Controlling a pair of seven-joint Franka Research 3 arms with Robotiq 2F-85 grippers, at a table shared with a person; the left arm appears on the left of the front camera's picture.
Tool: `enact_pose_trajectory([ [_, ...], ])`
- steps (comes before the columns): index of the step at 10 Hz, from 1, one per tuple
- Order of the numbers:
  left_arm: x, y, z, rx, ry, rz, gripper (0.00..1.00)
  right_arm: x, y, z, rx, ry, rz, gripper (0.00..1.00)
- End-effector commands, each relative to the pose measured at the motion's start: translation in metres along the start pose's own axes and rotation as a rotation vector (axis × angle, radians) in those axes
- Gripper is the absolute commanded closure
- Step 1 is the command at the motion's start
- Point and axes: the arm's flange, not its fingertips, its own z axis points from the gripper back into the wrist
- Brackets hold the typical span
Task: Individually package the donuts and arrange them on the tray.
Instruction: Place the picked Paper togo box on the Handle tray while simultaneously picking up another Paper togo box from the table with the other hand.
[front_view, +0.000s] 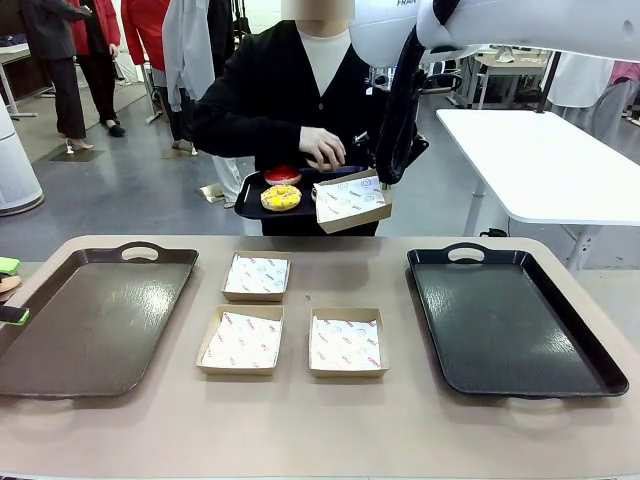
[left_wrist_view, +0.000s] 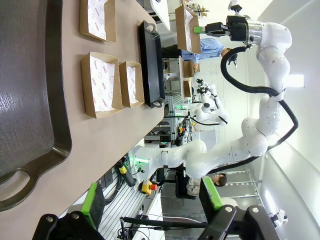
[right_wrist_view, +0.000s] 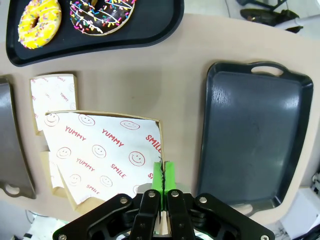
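Small black tray (front_view: 248, 207), held by the person (front_view: 270, 90), carries a glossy red donut (front_view: 282, 175), a yellow crumbly donut (front_view: 281, 198) and a sprinkled chocolate donut (right_wrist_view: 102, 15). Right fingers (right_wrist_view: 158, 176) clamp a paper-lined box (front_view: 350, 197) above the tabletop (front_view: 400, 420). Left fingers (left_wrist_view: 92, 200) are spread wide, holding nothing.

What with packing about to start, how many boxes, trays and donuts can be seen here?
Boxes: 4, one held by the right tool
Trays: 3
Donuts: 3 in plain sight
Total: 10
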Motion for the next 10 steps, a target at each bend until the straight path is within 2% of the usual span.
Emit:
enact_pose_trajectory([
  [1,-0.0008,-0.0024,0.0005,-0.008,0.004,-0.005,0.0,-0.0044,-0.0035,-0.0004,-0.008,0.003,-0.002,1.0],
  [10,-0.0008,-0.0024,0.0005,-0.008,0.004,-0.005,0.0,-0.0044,-0.0035,-0.0004,-0.008,0.003,-0.002,1.0],
])
